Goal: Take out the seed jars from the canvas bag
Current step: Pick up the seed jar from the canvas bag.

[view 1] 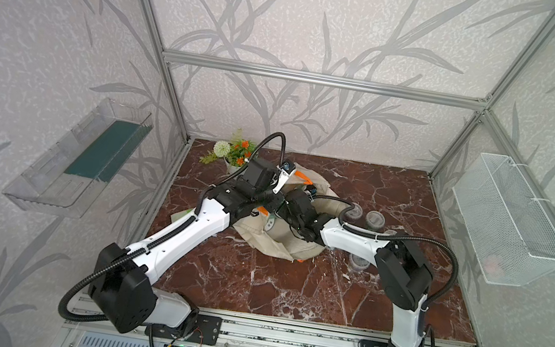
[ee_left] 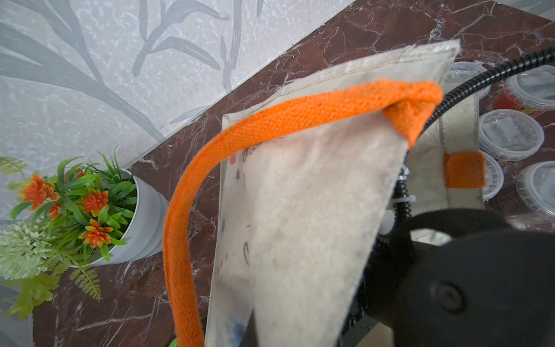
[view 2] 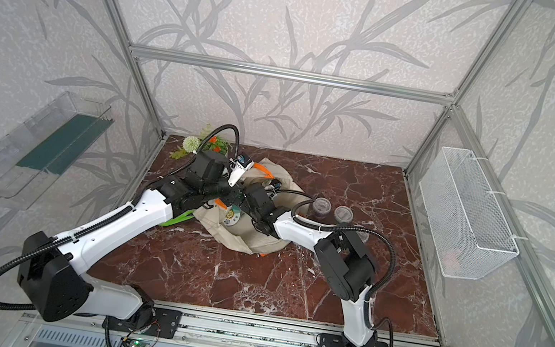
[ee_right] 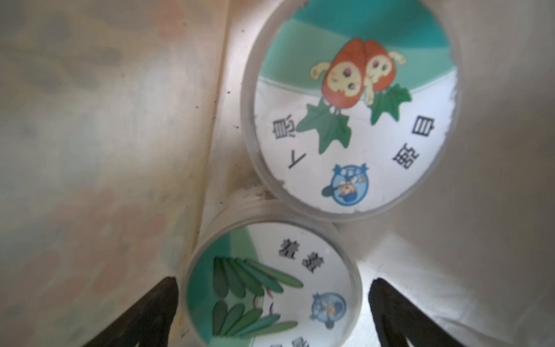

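**Marble worktop [view 1: 287,289], bag [view 1: 276,244] held agape, right tool [ee_right: 273,281] poised on nearer jar [ee_right: 271,300]**

Pinches the bag's raised rim with the left tool [view 1: 275,192], shut tight on cloth near the orange strap [ee_left: 270,123]. Reaches deep into the bag's mouth with the right tool, jaws wide apart, gripping nothing. Straight ahead, between its two fingers [ee_right: 144,318]: nearer jar, pictured lid facing the tool, sides flanked yet seemingly untouched. Just beyond, against the cloth fold: second jar [ee_right: 351,108], lid likewise toward the tool. Probably calls for a short advance and a squeeze across the lid's width. Outside already, just beside the bag on the right arm's side: clear-lidded jars [view 1: 375,219], upright on the worktop.
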Controlling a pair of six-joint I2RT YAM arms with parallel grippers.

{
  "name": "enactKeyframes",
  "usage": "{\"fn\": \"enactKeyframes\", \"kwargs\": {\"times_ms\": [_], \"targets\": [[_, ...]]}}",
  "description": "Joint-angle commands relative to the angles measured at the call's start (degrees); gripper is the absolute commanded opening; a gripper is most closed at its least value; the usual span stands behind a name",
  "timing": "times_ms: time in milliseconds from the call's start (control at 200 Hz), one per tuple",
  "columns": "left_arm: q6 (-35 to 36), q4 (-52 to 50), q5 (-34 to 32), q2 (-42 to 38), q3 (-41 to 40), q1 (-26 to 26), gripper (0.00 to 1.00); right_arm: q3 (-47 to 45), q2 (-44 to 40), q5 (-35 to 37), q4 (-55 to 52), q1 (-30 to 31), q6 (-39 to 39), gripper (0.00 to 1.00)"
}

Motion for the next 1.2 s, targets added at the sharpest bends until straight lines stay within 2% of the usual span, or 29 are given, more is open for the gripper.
{"fn": "enactKeyframes", "kwargs": {"times_ms": [0, 225, 410, 520, 905, 1195], "targets": [[1.1, 5.5, 2.9, -3.2, 0.6, -0.5, 0.0, 2.0, 1.8, 0.0, -3.1, 0.1, 0.0, 0.99], [1.0, 6.0, 2.9, -3.4, 0.1, -0.5, 0.0, 2.4, 3.4, -0.5, -0.5, 0.1, -1.7, 1.0], [1.0, 6.2, 1.7, -3.6, -0.6, -0.6, 0.0, 1.5, 3.4, -1.2, 2.2, 0.2, -3.4, 0.76], [0.9, 6.5, 0.0, -3.5, -0.9, -0.4, 0.0, -0.4, 1.4, -0.9, 3.3, 0.4, -5.1, 0.7], [0.2, 8.2, -2.6, -2.3, -1.3, -0.3, 0.0, -10.7, -12.8, 1.9, 3.1, 1.3, -9.5, 0.65], [1.1, 10.1, -3.9, -1.2, -1.2, 0.1, 0.0, -13.4, -27.1, 6.0, -9.6, 1.7, -16.5, 0.65]]}}
